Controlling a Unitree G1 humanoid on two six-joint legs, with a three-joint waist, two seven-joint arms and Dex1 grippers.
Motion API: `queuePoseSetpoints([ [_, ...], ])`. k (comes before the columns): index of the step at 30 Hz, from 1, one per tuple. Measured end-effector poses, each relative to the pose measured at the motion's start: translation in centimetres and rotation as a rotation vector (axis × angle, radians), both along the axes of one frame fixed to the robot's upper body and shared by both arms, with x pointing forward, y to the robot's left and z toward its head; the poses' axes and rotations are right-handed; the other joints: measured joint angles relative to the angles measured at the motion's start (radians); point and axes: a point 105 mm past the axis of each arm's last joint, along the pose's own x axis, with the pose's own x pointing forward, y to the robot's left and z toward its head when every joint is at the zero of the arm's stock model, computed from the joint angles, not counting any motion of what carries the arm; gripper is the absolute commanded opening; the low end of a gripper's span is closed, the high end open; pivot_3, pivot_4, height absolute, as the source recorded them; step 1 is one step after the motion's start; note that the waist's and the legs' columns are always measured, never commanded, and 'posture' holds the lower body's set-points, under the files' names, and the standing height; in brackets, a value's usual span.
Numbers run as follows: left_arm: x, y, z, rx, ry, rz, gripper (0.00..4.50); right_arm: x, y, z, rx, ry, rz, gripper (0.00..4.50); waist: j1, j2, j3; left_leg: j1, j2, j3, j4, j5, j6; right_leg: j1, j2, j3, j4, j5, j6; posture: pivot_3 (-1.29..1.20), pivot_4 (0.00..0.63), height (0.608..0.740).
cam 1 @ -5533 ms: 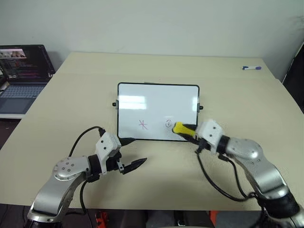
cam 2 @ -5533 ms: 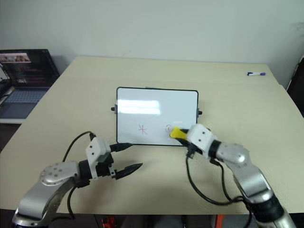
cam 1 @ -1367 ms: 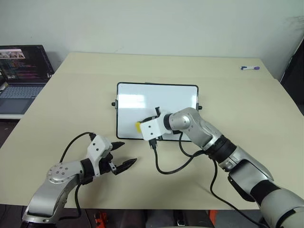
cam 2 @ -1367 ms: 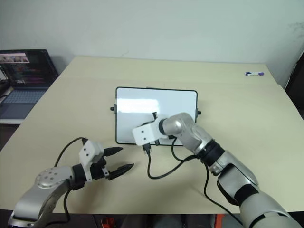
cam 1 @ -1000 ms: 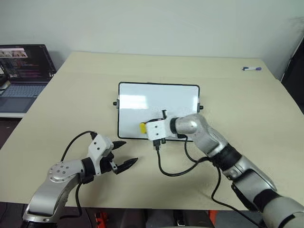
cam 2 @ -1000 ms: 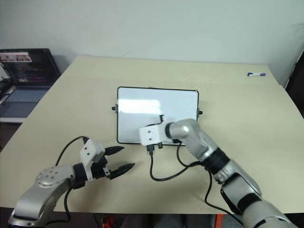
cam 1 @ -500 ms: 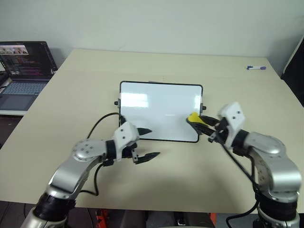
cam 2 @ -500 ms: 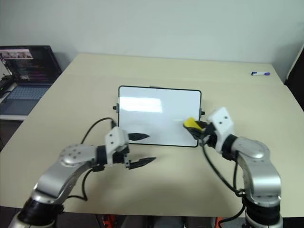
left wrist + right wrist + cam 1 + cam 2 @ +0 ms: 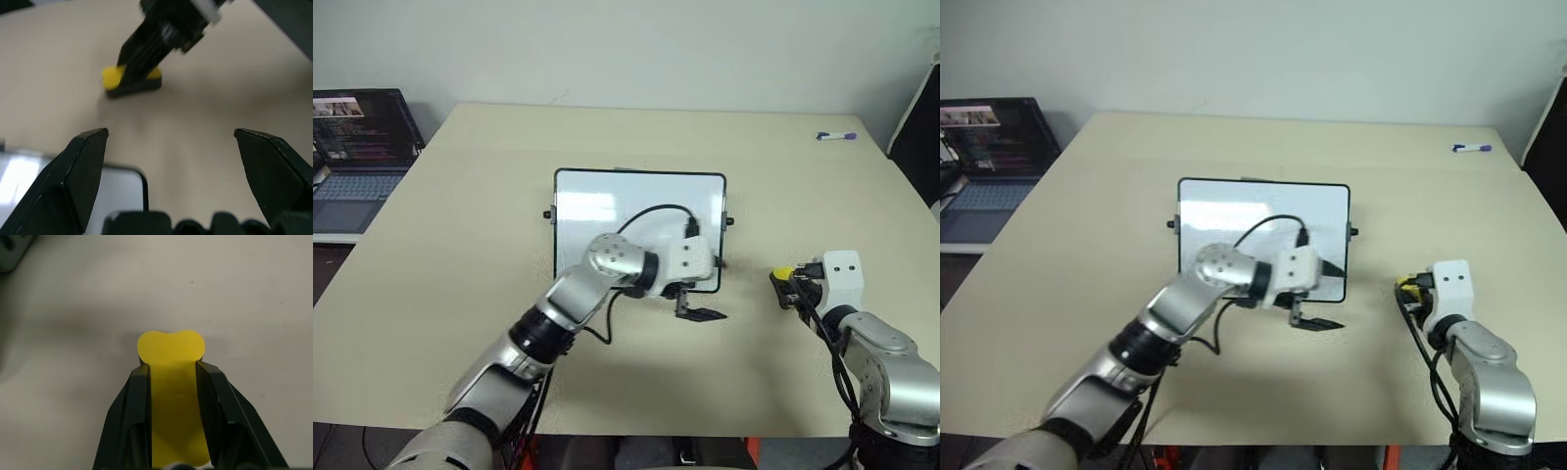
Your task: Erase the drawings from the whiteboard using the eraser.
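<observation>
Now right gripper clamps eraser — whiteboard blank

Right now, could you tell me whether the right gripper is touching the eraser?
Touching. In the right wrist view the right gripper has both black fingers pressed against the sides of the yellow eraser, with no gap on either side.

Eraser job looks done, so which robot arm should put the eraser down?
Right. The right gripper is shut on the eraser, low over the table beside the whiteboard. The left gripper is open, holding nothing.
</observation>
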Motion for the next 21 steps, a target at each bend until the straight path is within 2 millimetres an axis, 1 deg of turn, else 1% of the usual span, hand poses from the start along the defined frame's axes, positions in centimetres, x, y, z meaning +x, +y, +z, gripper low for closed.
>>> queuePoseSetpoints([
  [4,0.5,0.4,-0.8,0.041,-0.019,0.015,4.5,0.7,-0.3,-0.6,0.053,0.01,-0.048,0.97,-0.005,0.0,0.0,0.001,0.001,-0.001,0.0,0.0,0.0,0.0,0.0,-0.001,0.001,0.0,0.0,0.0,0.15,0.74],
  [6,0.7,0.6,-1.1,0.052,-0.036,0.018,4.5,1.2,-0.6,-0.6,0.07,0.005,-0.068,1.68,-0.005,0.0,0.0,0.001,0.001,-0.001,0.0,0.0,0.0,0.0,0.001,-0.001,0.001,0.0,0.0,0.0,0.15,0.74],
  [7,0.7,0.7,-1.2,0.055,-0.041,0.02,4.5,1.4,-0.7,-0.6,0.076,0.001,-0.076,1.92,-0.004,0.0,0.0,0.001,0.001,-0.001,0.0,0.0,0.0,0.0,0.001,0.0,0.002,0.0,0.0,0.0,0.15,0.74],
  [11,0.7,1.2,-2.1,0.062,-0.023,0.044,4.5,1.8,-1.1,-1.3,0.091,0.012,-0.089,3.28,-0.002,0.0,0.0,0.0,0.0,0.0,0.0,0.0,0.0,0.0,0.0,0.0,0.001,0.001,-0.002,0.0,0.15,0.74],
  [14,0.8,1.5,-2.5,0.054,-0.01,0.077,4.5,2.0,-1.3,-1.0,0.08,-0.007,-0.084,4.37,-0.002,0.0,0.0,0.0,0.0,-0.001,0.0,0.0,0.0,0.0,0.0,0.0,0.001,0.001,-0.002,0.0,0.15,0.74],
  [15,0.9,1.7,-2.5,0.046,-0.008,0.09,4.5,2.1,-1.3,-0.9,0.078,-0.015,-0.081,4.48,-0.002,0.0,0.0,0.0,0.0,-0.001,0.0,0.0,0.0,0.0,0.0,0.0,0.001,0.001,-0.002,0.0,0.15,0.74],
  [18,1.3,2.4,-2.3,-0.007,0.011,0.168,4.5,2.2,-1.1,-0.4,0.068,-0.04,-0.064,4.48,-0.004,0.001,0.0,0.0,0.001,-0.001,0.0,0.0,0.0,0.0,0.0,0.0,0.001,0.001,-0.001,0.0,0.15,0.74],
  [19,1.5,2.8,-2.2,-0.028,0.024,0.2,4.5,2.3,-1.1,-0.1,0.059,-0.059,-0.055,4.48,-0.004,0.001,0.0,0.0,0.001,-0.001,0.0,0.0,0.0,0.0,0.0,0.0,0.002,0.001,-0.001,0.0,0.15,0.74],
  [21,1.8,4.1,-1.7,-0.096,0.062,0.279,4.5,2.2,-0.5,1.6,0.044,-0.132,-0.005,4.48,-0.005,0.001,0.0,0.0,0.002,-0.001,0.0,0.0,0.0,0.0,-0.001,0.0,0.002,0.001,-0.001,0.0,0.15,0.74],
])
